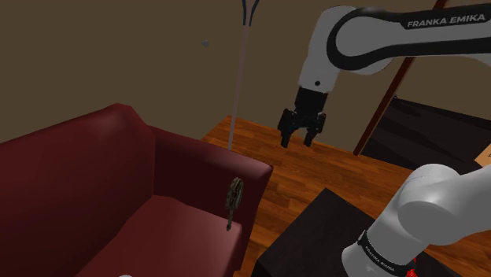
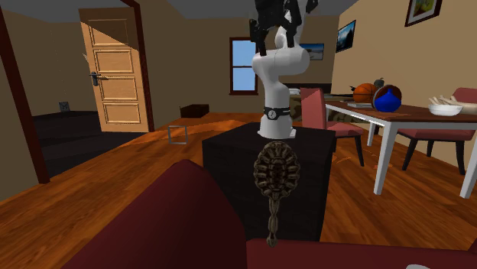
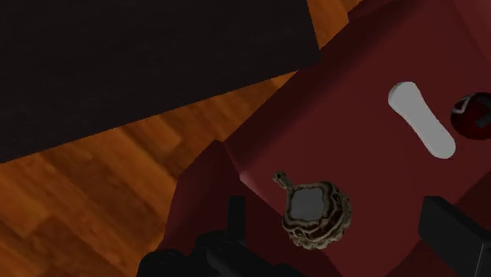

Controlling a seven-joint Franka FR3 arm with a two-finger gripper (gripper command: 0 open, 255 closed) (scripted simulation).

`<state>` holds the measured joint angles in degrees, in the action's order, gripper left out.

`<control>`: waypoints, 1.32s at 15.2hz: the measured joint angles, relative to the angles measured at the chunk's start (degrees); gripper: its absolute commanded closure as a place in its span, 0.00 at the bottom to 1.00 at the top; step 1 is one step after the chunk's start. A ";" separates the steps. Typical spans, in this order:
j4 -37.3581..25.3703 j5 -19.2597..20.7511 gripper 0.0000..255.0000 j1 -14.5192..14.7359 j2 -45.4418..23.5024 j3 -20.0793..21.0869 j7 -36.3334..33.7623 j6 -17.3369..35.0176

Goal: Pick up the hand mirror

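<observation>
Two fingers of the gripper (image 1: pixel 297 143) hang apart, empty, well above the hand mirror (image 1: pixel 234 197), seemingly propped against the sofa arm (image 1: pixel 201 153); descend centred over its frame, then close.

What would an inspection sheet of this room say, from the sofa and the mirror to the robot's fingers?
Surface: dark red sofa; its seat bears the things.
Job's things: hand mirror, ornate dark frame, upright, handle down on the seat, by the armrest.
Clutter: white oblong object and red-and-black round object on the seat.
Grippers: gripper in the air, apart from the mirror; fingers open, holding nothing.
Cables: nothing seen.
Surroundings: wooden floor, black stand, wooden door, dining table.
</observation>
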<state>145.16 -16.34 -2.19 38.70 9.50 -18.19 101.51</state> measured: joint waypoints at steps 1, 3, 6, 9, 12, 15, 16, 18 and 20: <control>0.73 -0.91 0.00 -0.25 -1.66 0.72 -1.38 2.38; 1.64 -2.65 0.00 -0.66 -4.51 1.99 -4.19 6.26; 1.94 -5.33 0.00 -1.09 -10.33 4.22 -8.58 12.69; 1.92 -7.68 0.00 -1.51 -16.10 6.03 -12.56 18.81; 0.91 -9.69 0.00 -1.93 -23.29 7.66 -16.37 25.49; -0.39 -11.49 0.00 -2.11 -30.30 8.80 -19.99 31.70; -1.07 -12.05 0.00 -2.04 -33.08 9.22 -21.25 34.06; -2.59 -13.05 0.00 -1.85 -38.01 9.78 -23.76 38.03; -3.55 -13.49 0.00 -1.95 -41.08 9.68 -24.67 40.28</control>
<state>141.61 -29.83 -4.15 -2.38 19.18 -42.86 141.79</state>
